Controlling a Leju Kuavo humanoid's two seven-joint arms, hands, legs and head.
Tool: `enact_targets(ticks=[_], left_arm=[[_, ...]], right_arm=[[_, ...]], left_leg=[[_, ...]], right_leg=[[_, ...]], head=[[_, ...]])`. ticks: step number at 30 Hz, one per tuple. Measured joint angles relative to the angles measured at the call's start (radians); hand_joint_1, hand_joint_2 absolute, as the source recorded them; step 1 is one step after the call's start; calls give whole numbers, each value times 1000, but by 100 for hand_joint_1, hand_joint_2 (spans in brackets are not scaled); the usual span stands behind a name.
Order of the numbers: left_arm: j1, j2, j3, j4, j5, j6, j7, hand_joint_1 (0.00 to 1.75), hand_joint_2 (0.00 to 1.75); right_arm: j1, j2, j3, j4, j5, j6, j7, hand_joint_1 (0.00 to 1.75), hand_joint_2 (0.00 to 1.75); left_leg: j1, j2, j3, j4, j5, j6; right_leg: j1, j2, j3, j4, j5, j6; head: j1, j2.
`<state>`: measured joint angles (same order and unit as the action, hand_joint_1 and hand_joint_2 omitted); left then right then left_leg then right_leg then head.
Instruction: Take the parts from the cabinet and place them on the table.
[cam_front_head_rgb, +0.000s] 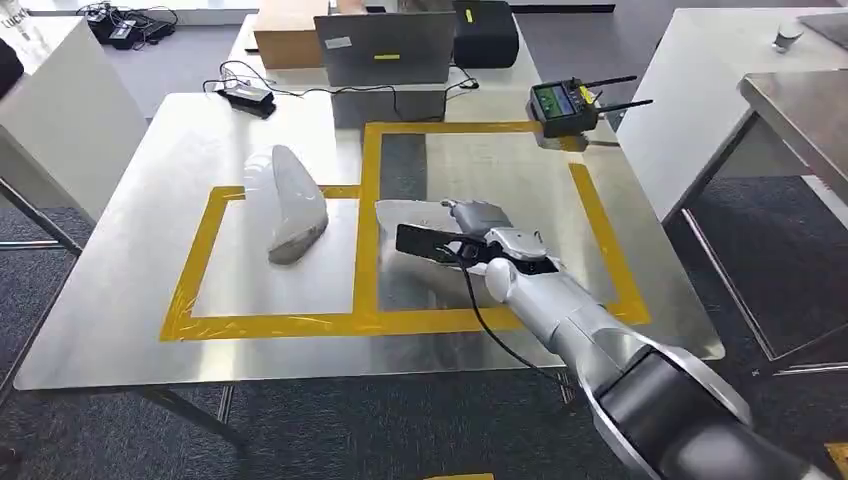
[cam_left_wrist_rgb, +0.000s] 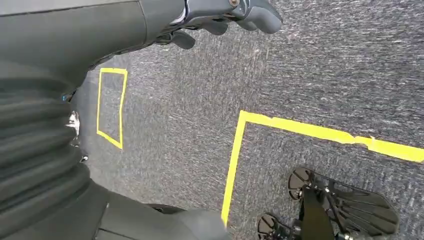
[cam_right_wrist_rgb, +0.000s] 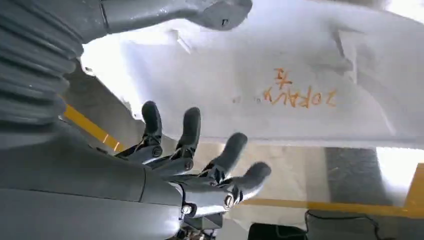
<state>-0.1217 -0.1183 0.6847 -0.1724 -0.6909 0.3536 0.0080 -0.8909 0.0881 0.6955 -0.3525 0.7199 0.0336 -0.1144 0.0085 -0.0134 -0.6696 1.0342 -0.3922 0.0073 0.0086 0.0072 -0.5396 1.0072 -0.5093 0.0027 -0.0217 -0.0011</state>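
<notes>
Right robot hand (cam_right_wrist_rgb: 200, 165) open beside white part (cam_right_wrist_rgb: 310, 85), orange handwriting on it illegible, over the bench (cam_front_head_rgb: 120, 330); left robot hand (cam_left_wrist_rgb: 225, 17) curled, holding nothing.

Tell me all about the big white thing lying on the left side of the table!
The white, curved, smooth-looking shell part lies on the shiny metal table, inside the left box of yellow tape. It is long, narrow at the far end and wider with a greyish edge near the robot. It looks like plastic. Nothing holds it, and it lies apart from the right hand.
</notes>
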Motion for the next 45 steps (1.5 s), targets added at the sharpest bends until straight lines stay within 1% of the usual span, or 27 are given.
enact_targets(ticks=[5,12,14,15,19,20,21,22,24,25,26,27,29,30,31,32,33,34,35,36,37,39,40,41,42,43,45], left_arm=[[0,0,0,0,1,0,-1,0,0],[1,0,1,0,15,0,0,0,0],[3,0,3,0,21,0,1,0,0],[4,1,7,0,23,0,1,0,0],[17,1,26,0,34,0,0,0,0],[20,-2,29,0,34,0,0,0,0],[21,-2,30,0,34,0,0,0,0],[21,-3,33,0,34,0,1,0,0],[21,-5,36,1,33,0,1,0,0],[21,-6,37,1,32,0,1,0,0],[21,-6,38,1,32,0,1,0,0],[22,-8,40,1,31,0,1,0,0],[21,-9,43,1,31,0,1,0,0],[20,-10,43,1,30,0,1,0,0],[20,-8,43,0,30,0,1,0,0],[20,-9,44,1,29,0,2,0,0],[19,-10,44,1,26,0,3,0,0],[21,-10,44,1,23,0,5,0,0],[23,-10,44,2,22,0,7,0,0],[26,-10,44,2,20,0,8,0,0],[29,-11,44,3,16,0,10,0,0],[32,-14,44,5,13,0,5,0,0],[33,-16,44,5,11,0,0,0,0],[35,-17,44,6,11,0,0,0,0],[38,-19,44,7,10,0,0,0,0],[41,-21,44,8,8,0,0,0,0],[43,-24,44,8,2,0,1,0,0]], right_arm=[[-2,1,0,0,-11,-1,-12,0,0],[-30,1,-36,-75,-178,-1,-166,0,0],[-35,-4,-55,-174,-259,-5,-183,0,0],[-31,-10,-65,-241,-303,-11,-190,0,0],[-7,-49,-108,-537,-404,-54,-179,0,0],[4,-63,-113,-603,-407,-63,-178,0,0],[17,-80,-118,-666,-406,-72,-176,0,0],[27,-90,-119,-714,-405,-79,-176,0,0],[57,-107,-119,-776,-397,-92,-173,0,0],[75,-115,-118,-801,-394,-96,-171,0,0],[88,-123,-118,-827,-392,-98,-171,0,0],[94,-129,-118,-841,-390,-100,-170,0,0],[95,-132,-119,-870,-386,-103,-170,0,0],[95,-135,-119,-883,-385,-105,-170,0,0],[99,-138,-119,-895,-385,-106,-167,0,0],[100,-141,-119,-907,-385,-109,-164,0,0],[102,-145,-120,-918,-382,-110,-157,0,0],[111,-151,-123,-931,-381,-114,-150,0,0],[119,-156,-127,-948,-379,-120,-146,0,0],[130,-161,-130,-971,-374,-129,-142,0,0],[148,-168,-134,-1003,-364,-137,-134,0,0],[204,-195,-148,-1071,-349,-148,-127,0,0],[240,-212,-158,-1105,-346,-150,-127,0,0],[271,-232,-166,-1137,-343,-153,-127,0,0],[295,-247,-173,-1162,-343,-156,-131,0,0],[315,-263,-181,-1190,-342,-160,-136,0,0],[339,-296,-196,-1234,-344,-162,-147,0,0]], left_leg=[[0,0,1,-1,0,-1],[0,0,1,-2,1,-1],[0,0,2,-2,0,-1],[-6,0,1,1,-4,1],[-6,0,5,0,-5,8],[1,3,11,-14,1,15],[1,5,15,-18,3,17],[2,7,15,-19,3,20],[2,10,13,-19,3,20],[2,11,12,-18,4,19],[3,12,9,-17,6,16],[4,13,5,-15,8,13],[10,14,-6,-7,13,4],[13,15,-12,-1,17,-4],[11,13,-13,-3,22,-13],[10,12,-12,1,22,-21],[10,11,-14,3,28,-29],[12,11,-13,-6,35,-40],[14,10,-15,-11,41,-48],[18,11,-26,-2,31,-52],[16,12,-38,34,-21,-52],[15,12,-77,178,-134,-52],[14,12,-94,253,-171,-52],[12,12,-95,293,-181,-49],[11,12,-73,286,-172,-45],[8,12,-30,237,-149,-38],[-1,10,92,74,-112,-18]], right_leg=[[0,0,0,0,-1,-1],[1,0,0,0,-1,-1],[1,1,0,0,-1,-1],[-6,1,0,-2,0,2],[-9,1,6,-4,-1,13],[-6,1,9,2,-8,17],[-9,-1,1,25,-29,20],[-9,-1,-25,79,-67,23],[-14,-1,-98,234,-144,27],[-17,-1,-126,292,-160,30],[-20,-1,-132,303,-151,31],[-24,-1,-119,276,-126,32],[-30,-3,-38,123,-51,37],[-35,-5,19,22,-30,41],[-22,-2,14,42,-17,35],[-23,2,0,41,-10,21],[-25,2,-4,35,-20,12],[-19,2,-9,37,-17,3],[-19,1,-12,33,-9,-8],[-23,-2,-18,29,4,-19],[-22,-1,-25,29,12,-25],[-19,-2,-39,29,25,-30],[-15,-6,-48,29,31,-32],[-11,-8,-54,30,37,-33],[-8,-8,-63,30,44,-34],[-5,-7,-73,30,51,-33],[-2,-4,-83,31,62,-30]], head=[[0,0],[0,0],[0,0],[0,0],[0,0],[0,0],[1,0],[1,0],[1,0],[0,0],[1,0],[1,0],[0,0],[1,0],[0,0],[2,0],[1,0],[2,0],[2,0],[2,0],[0,0],[0,0],[1,0],[1,0],[2,0],[1,0],[1,0]])
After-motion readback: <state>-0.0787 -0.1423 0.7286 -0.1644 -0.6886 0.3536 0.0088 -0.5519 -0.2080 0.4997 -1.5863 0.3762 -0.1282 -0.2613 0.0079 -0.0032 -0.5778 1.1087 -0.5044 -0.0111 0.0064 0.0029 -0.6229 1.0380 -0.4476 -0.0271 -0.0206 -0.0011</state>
